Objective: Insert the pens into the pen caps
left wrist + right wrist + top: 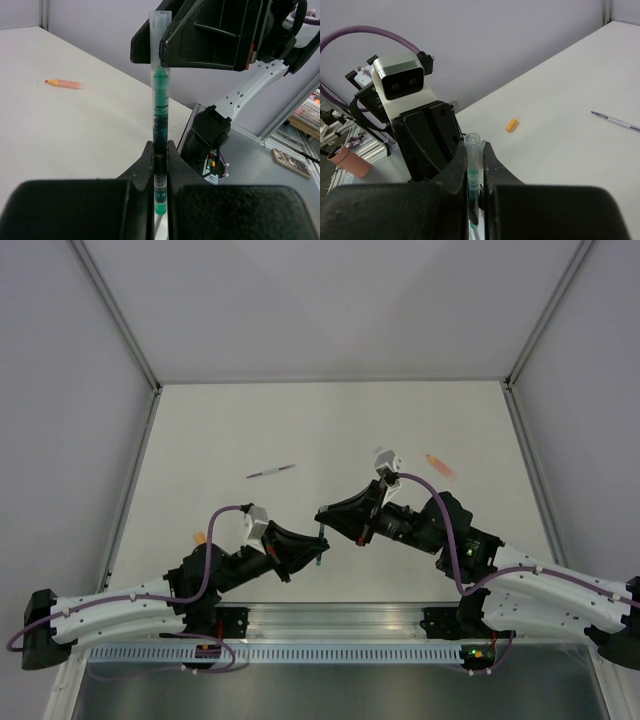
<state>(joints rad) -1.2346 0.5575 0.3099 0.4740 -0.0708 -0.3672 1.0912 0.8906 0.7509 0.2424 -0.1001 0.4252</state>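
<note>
My left gripper (160, 147) is shut on the dark green pen (160, 115), which stands upright above the near edge of the table (330, 430). A clear pen cap (159, 22) with green inside sits over the pen's tip. My right gripper (476, 147) is shut on that cap (472, 150), facing the left gripper (316, 548) just in front of the right gripper (325, 517). The thin silver pen (270, 472) lies at mid-table. The pink-orange marker (440, 466) lies to the right, and the small orange cap (200, 537) lies near the left arm.
In the right wrist view the left arm's white camera housing (399, 75) sits close behind the cap. An aluminium rail (330, 625) runs along the near edge between the arm bases. White walls close in the table on three sides.
</note>
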